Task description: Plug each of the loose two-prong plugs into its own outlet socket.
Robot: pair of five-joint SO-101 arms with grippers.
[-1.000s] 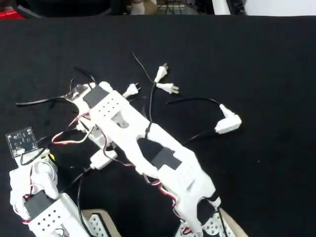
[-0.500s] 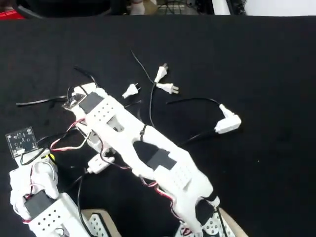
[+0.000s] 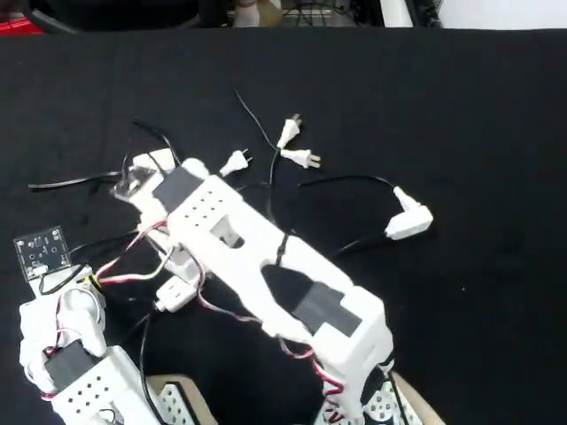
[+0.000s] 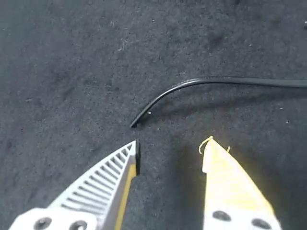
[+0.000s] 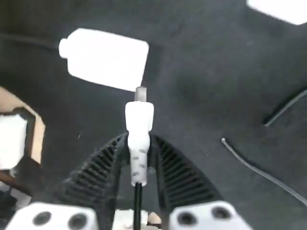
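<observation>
Loose two-prong plugs [image 3: 303, 158] lie on the black table [image 3: 496, 106], which the right arm [image 3: 266, 257] spans diagonally from the near edge. The left arm [image 3: 66, 354] sits folded at the near corner, out of the way. Its left gripper [image 4: 171, 143] is part open over bare cloth. The right gripper [image 5: 139, 140] faces a white outlet socket [image 5: 105, 57] and clamps a white plug [image 5: 139, 120] by its body, prongs forward, likely to line them up with the socket. A black cable end [image 4: 144, 112] lies near the left gripper.

Table: matte black cloth [image 3: 496, 336].
Beyond it, 11 o'clock: red object [image 3: 18, 27].
1 o'clock: white panel [image 3: 496, 12].
</observation>
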